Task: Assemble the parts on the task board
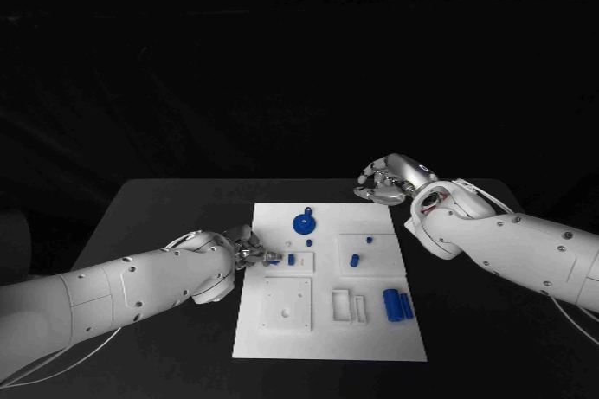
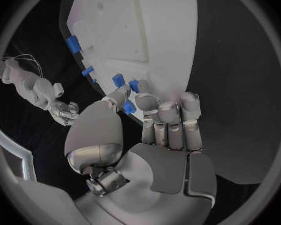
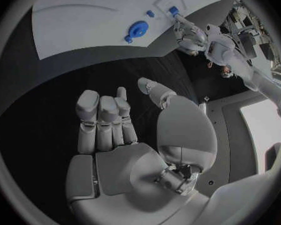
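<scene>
The white task board (image 1: 375, 343) lies in the middle of the black table. My left hand (image 1: 247, 250) is at the board's left edge. In the left wrist view its thumb and fingertips (image 2: 143, 101) are open around a small blue part (image 2: 128, 107), close to another blue part (image 2: 118, 80) on the board (image 2: 159, 30). My right hand (image 1: 384, 181) hovers off the board's far right corner, fingers apart, holding nothing; its palm (image 3: 125, 160) is bare. A round blue part (image 1: 305, 223) lies near the far end, and two blue cylinders (image 1: 397, 304) lie at the right.
White recessed blocks (image 1: 286, 304) and a slotted frame (image 1: 348, 305) occupy the board's near half. Small blue pieces (image 1: 355, 260) sit mid-board. Bare black table (image 1: 163, 209) surrounds the board on all sides.
</scene>
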Available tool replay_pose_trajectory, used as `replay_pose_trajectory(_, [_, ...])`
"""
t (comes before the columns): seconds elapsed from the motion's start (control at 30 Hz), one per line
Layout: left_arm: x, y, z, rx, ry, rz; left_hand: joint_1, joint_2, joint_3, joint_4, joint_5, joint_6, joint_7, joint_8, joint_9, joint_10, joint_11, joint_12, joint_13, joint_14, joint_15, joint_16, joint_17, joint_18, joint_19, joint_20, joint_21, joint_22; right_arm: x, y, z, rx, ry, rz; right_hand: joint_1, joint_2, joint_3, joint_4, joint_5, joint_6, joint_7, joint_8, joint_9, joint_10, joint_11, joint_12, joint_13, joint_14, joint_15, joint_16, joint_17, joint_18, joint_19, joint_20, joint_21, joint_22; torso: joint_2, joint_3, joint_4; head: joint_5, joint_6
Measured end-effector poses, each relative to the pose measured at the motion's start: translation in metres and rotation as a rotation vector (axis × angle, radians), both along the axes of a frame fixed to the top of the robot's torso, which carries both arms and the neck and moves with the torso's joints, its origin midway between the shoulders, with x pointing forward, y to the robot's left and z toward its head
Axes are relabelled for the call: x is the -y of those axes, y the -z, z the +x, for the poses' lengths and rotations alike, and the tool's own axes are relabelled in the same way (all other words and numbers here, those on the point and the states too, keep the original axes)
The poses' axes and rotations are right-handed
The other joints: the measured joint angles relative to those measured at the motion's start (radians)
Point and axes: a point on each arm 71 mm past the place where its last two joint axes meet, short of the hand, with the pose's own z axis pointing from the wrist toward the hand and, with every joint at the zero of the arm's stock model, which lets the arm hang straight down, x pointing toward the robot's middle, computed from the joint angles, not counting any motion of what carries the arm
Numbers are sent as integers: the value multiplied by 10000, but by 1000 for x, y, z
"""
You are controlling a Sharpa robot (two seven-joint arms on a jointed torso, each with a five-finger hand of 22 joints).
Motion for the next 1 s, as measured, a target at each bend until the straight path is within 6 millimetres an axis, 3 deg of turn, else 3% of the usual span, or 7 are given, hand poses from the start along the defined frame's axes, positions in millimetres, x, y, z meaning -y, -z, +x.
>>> replay_pose_trajectory(0.1, [0,0,0,4,-9,-47,249,249,-137,-230,33,-25,7,0,-1,0,0,0,-8,-13,13,0,-18,-1,1,1,0,0,0,0,0,-1,2,-1,0,0,0,0,39,0,0,0,0,1,0,0,0,0,0,0,0,0,1,2,0,2,-2,2,1,-1,0])
replay_pose_trajectory(0.2, [0,0,0,10,-16,-81,562,562,-390,-612,452,-43,24,0,-43,0,0,0,-14,-17,17,0,-37,-1,2,1,0,0,0,0,0,-1,2,-1,0,0,0,0,39,0,0,0,-1,2,0,0,0,0,0,0,0,1,1,4,0,2,-3,2,5,-1,3])
replay_pose_trajectory(0.33, [0,-1,0,25,-20,-120,758,759,-559,-1037,896,-43,23,2,-71,0,1,0,-34,-19,19,0,-56,-1,2,2,0,-1,0,0,0,-1,3,-1,0,0,0,0,38,0,0,0,-1,3,2,0,0,0,0,0,0,0,-9,18,0,1,-5,1,5,3,13])
replay_pose_trajectory(0.47, [-1,-2,1,47,-31,-150,890,891,-625,-1377,1035,-44,23,10,-123,1,1,0,-47,-20,21,-1,-70,-1,2,2,0,-1,0,0,0,-3,7,-2,0,0,0,0,38,0,0,0,-2,4,3,0,0,0,0,0,0,1,-10,20,0,1,-5,1,2,6,20])
replay_pose_trajectory(0.77, [-6,-3,3,16,-104,-99,911,913,-665,-1416,1036,-46,21,10,-160,1,1,0,-64,-32,36,-1,-73,-1,3,2,0,-2,1,1,0,-13,13,-4,0,0,0,0,38,0,0,0,6,7,4,0,1,0,0,-37,-1,0,-10,22,0,0,-4,0,5,-4,23])
replay_pose_trajectory(1.0, [-9,-2,5,-109,-96,23,623,640,-655,-1220,977,-60,7,1,-203,2,2,0,-75,-34,39,-1,-82,-1,3,3,0,-2,1,1,0,-15,14,-3,0,0,0,0,38,1,-1,0,6,9,5,0,1,0,0,-38,-2,0,-11,24,0,-1,-4,-9,11,0,23])
